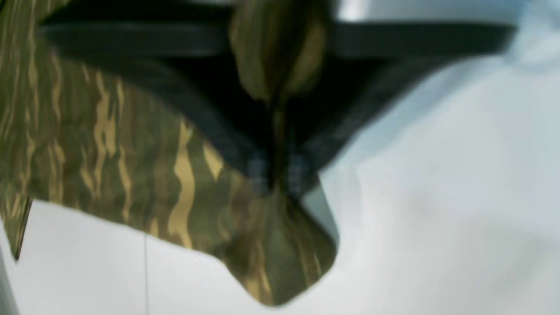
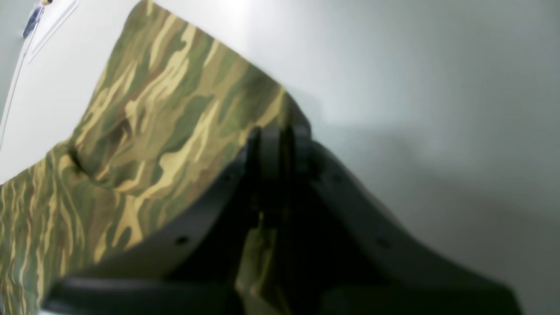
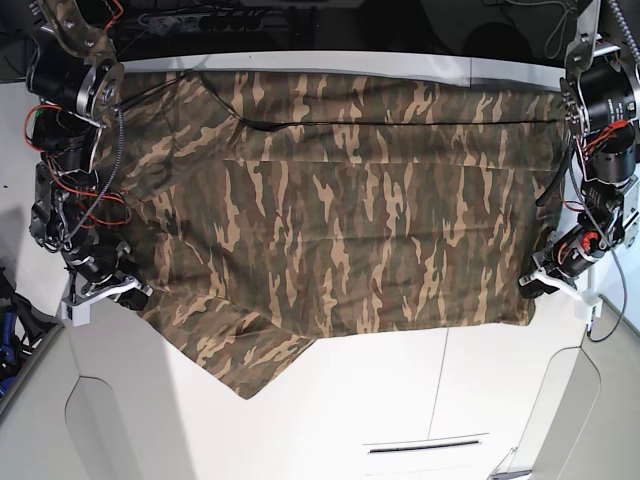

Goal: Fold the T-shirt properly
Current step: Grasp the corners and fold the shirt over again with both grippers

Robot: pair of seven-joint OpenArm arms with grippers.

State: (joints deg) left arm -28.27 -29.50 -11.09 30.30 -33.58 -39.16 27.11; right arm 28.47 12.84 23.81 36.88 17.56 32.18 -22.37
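Observation:
The camouflage T-shirt (image 3: 340, 210) lies spread across the white table (image 3: 400, 400), hem side at the right and a sleeve (image 3: 250, 360) hanging toward the front left. My left gripper (image 3: 533, 284) is at the shirt's front right corner. In the left wrist view it (image 1: 278, 177) is shut on a pinched fold of the cloth (image 1: 131, 153), which bunches up between the fingers. My right gripper (image 3: 133, 292) is at the shirt's front left edge. In the right wrist view it (image 2: 275, 146) is shut on the cloth's edge (image 2: 166, 122). The collar and label do not show clearly.
Both arm bases with their cables stand at the table's left (image 3: 70, 150) and right (image 3: 600, 120) edges. The shirt's far edge stops short of the table's back edge (image 3: 430, 65). A seam and a slot (image 3: 425, 445) mark the bare white table front.

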